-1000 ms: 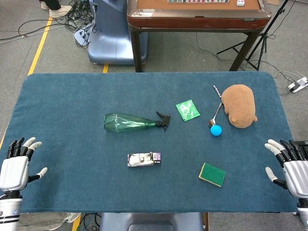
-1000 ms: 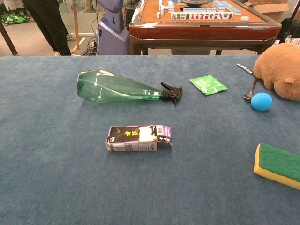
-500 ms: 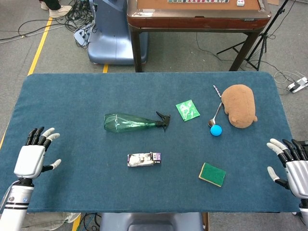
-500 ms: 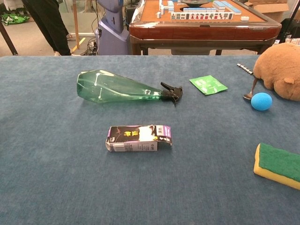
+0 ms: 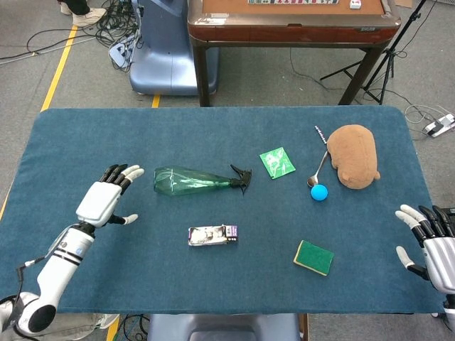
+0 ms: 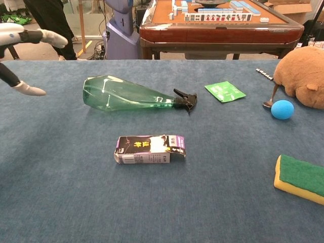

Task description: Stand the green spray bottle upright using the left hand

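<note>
The green spray bottle [image 5: 193, 180] lies on its side near the middle of the table [image 5: 85, 135], its base toward our left hand [image 5: 104, 201] and its black nozzle pointing right. That hand hovers just beside the base, fingers spread, holding nothing. We judge a wrap around the wide body, then a pivot on the base, works best. The small carton [image 5: 212, 235] lies near; the left edge is well apart. Our right hand [image 5: 431, 240] idles open.

On the counter [image 5: 85, 135] there is one green spray bottle [image 5: 192, 180], one small carton [image 5: 212, 235], one green sachet [image 5: 277, 163], one spoon [image 5: 317, 172], one blue ball [image 5: 319, 192], one plush toy [image 5: 354, 155] and one sponge [image 5: 313, 257]. Two hands show: left hand [image 5: 104, 199] and right hand [image 5: 431, 240].
</note>
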Action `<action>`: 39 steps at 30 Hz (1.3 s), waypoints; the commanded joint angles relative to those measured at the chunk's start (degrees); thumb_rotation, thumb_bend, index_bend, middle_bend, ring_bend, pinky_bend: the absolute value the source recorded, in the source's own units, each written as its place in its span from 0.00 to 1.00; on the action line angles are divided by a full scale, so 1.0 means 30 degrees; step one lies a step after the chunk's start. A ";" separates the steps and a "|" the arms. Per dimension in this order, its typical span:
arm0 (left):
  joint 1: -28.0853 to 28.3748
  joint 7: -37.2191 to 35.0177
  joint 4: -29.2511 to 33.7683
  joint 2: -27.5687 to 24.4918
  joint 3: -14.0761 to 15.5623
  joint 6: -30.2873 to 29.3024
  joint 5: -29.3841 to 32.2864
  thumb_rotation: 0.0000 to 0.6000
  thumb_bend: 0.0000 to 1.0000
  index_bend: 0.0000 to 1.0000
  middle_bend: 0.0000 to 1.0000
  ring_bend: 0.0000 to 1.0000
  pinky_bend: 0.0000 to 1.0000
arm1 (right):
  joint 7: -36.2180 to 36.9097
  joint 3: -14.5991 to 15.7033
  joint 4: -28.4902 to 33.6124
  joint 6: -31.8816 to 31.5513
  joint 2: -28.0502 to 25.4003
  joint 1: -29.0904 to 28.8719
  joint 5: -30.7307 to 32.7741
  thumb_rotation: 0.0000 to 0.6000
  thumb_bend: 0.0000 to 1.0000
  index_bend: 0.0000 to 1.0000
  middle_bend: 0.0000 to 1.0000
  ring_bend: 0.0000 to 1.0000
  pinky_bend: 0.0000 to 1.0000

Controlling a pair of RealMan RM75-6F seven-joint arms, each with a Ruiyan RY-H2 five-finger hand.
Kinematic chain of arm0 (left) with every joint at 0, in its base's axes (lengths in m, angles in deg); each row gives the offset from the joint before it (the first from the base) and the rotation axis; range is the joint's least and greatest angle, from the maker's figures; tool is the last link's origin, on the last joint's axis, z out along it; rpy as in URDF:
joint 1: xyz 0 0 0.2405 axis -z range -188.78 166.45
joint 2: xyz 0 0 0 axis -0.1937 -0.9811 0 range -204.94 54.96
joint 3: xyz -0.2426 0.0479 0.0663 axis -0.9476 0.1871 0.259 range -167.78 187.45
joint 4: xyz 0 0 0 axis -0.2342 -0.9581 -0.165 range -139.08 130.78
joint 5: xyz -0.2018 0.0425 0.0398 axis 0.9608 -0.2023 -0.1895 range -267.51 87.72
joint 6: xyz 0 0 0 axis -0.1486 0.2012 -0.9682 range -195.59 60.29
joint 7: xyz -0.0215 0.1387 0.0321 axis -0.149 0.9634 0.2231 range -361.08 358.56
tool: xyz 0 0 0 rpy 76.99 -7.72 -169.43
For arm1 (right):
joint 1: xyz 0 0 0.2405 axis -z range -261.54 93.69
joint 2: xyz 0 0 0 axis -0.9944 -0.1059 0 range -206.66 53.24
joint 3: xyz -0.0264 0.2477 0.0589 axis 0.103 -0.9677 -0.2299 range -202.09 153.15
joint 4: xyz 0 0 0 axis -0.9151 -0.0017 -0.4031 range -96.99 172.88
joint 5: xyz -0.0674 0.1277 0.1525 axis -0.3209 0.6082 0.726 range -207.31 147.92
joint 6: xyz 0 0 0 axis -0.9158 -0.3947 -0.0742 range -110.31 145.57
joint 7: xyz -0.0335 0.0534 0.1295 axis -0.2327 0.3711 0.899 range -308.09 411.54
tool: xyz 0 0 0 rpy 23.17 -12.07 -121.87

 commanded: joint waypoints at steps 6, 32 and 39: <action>0.3079 0.2436 -0.1788 0.1808 -0.0688 0.2821 0.3181 1.00 0.17 0.01 0.02 0.00 0.00 | 0.0089 -0.0028 -0.0097 0.0211 0.0031 -0.0085 0.0125 1.00 0.33 0.21 0.17 0.07 0.06; 0.9250 1.0104 -0.6909 0.6537 0.1131 0.3285 1.2475 1.00 0.17 0.02 0.00 0.00 0.00 | 0.0592 -0.0048 -0.0417 0.0084 -0.0037 0.0112 0.0396 1.00 0.33 0.21 0.17 0.07 0.06; 0.9535 1.0377 -0.8532 0.7496 0.1434 0.2832 1.2692 1.00 0.17 0.16 0.12 0.01 0.00 | 0.0726 -0.0053 -0.0511 0.0003 -0.0061 0.0204 0.0464 1.00 0.33 0.21 0.17 0.07 0.06</action>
